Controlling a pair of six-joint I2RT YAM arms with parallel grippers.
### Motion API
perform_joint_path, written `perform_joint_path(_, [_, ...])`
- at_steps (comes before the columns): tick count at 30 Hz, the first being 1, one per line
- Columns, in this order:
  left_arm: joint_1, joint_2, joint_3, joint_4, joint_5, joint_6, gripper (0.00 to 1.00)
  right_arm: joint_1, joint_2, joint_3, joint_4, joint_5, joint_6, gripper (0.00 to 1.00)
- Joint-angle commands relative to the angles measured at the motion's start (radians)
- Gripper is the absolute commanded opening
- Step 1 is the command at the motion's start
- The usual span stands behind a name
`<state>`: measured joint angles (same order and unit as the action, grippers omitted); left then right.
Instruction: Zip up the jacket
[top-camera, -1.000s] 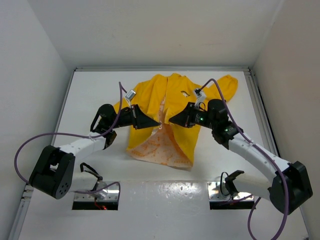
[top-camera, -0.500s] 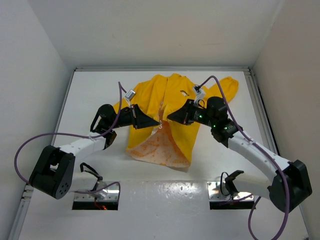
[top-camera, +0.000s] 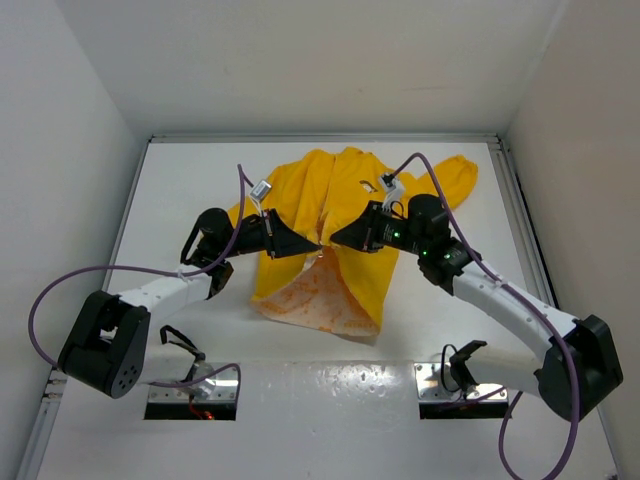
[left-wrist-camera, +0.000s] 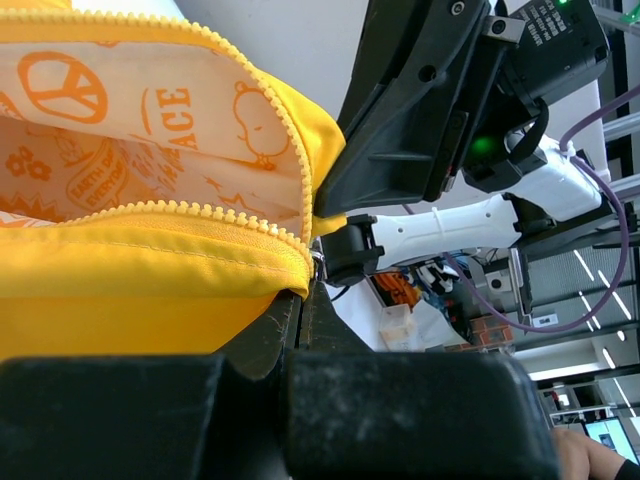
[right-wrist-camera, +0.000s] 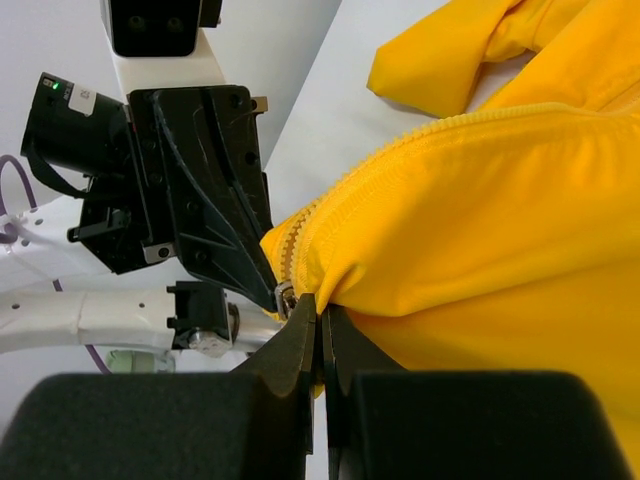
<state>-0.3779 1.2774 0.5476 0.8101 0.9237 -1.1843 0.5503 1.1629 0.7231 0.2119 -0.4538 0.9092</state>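
we see the jacket (top-camera: 350, 190) lying on the white table (top-camera: 200, 180), in the middle of the far half, collar away from the arms and one sleeve (top-camera: 455, 170) flung out to the right. its front is parted toward the near hem, where the pale lining (top-camera: 315, 300) with orange print shows in a wedge.

our left gripper (top-camera: 315, 247) reaches in from the left and our right gripper (top-camera: 335, 240) from the right; their tips meet almost nose to nose over the front opening, just above the wedge.

in the left wrist view the left gripper (left-wrist-camera: 305, 290) is clenched, its two fingers pressed together on the yellow edge of the jacket (left-wrist-camera: 130, 270) right where the row of zipper teeth (left-wrist-camera: 200, 210) ends. the right gripper (left-wrist-camera: 330, 200) sits just beyond, nearly touching.

in the right wrist view the right gripper (right-wrist-camera: 318, 305) is likewise pinched tight on a fold of the jacket (right-wrist-camera: 480, 230) beside its zipper edge, with the left gripper (right-wrist-camera: 275, 295) tip just beside it. a small metal piece (right-wrist-camera: 285, 298) shows between the two tips; we cannot tell what holds it.
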Motion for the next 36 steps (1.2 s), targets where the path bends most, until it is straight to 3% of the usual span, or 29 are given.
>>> perform_joint_path(1, [0.008, -0.012, 0.005, 0.021, 0.0, 0.028, 0.0, 0.01, 0.0, 0.056, 0.04, -0.017, 0.003, 0.0])
perform_joint_path(26, [0.017, -0.021, 0.014, 0.009, -0.02, 0.049, 0.0, 0.02, -0.003, 0.045, -0.037, -0.003, -0.03, 0.0])
perform_joint_path(36, [0.017, -0.021, 0.005, 0.009, -0.011, 0.049, 0.0, -0.018, 0.024, 0.094, 0.006, 0.006, -0.012, 0.0])
